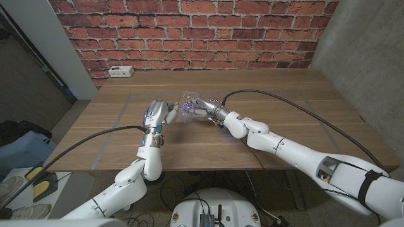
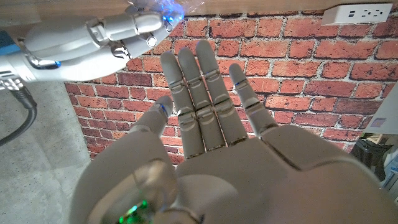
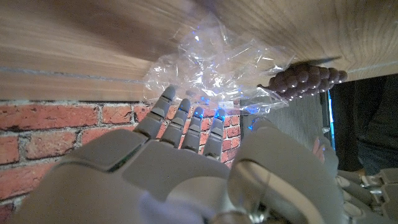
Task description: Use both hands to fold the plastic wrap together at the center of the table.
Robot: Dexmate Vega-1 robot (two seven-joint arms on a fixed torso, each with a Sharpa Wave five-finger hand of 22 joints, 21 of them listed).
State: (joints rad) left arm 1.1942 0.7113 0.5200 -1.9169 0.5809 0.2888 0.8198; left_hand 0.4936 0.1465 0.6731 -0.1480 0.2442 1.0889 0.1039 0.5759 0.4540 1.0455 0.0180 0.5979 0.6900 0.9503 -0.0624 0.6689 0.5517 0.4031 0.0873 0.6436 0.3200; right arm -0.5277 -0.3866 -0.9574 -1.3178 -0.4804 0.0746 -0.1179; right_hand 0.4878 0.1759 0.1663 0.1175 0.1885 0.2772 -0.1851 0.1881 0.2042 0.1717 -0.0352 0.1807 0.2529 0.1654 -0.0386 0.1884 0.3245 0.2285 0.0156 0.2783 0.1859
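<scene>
In the head view the left hand [image 1: 159,113] is nearest, held above the wooden table [image 1: 284,120], its fingers straight, holding nothing; the plastic wrap [image 1: 188,106] lies just beside it, a crumpled clear bundle between the two hands; the right hand [image 1: 208,108] reaches in from the far side of the bundle and touches it, though whether it has a real hold I cannot tell here.

In the left wrist view the left hand [image 2: 211,118] is open and bare against the brick wall [image 2: 311,68]; beyond its fingertips the right hand [image 2: 121,34] has its fingers bent at the wrap [image 2: 158,9].

In the right wrist view the right hand [image 3: 199,162] has its fingertips [image 3: 196,116] up against the wrap [image 3: 211,65], which is wrinkled, glinting and see-through; a firm grip is not clear.

The gathering seems under way, the fold unfinished; next, I judge, the left hand must close in on its near edge and press it toward the right.
</scene>
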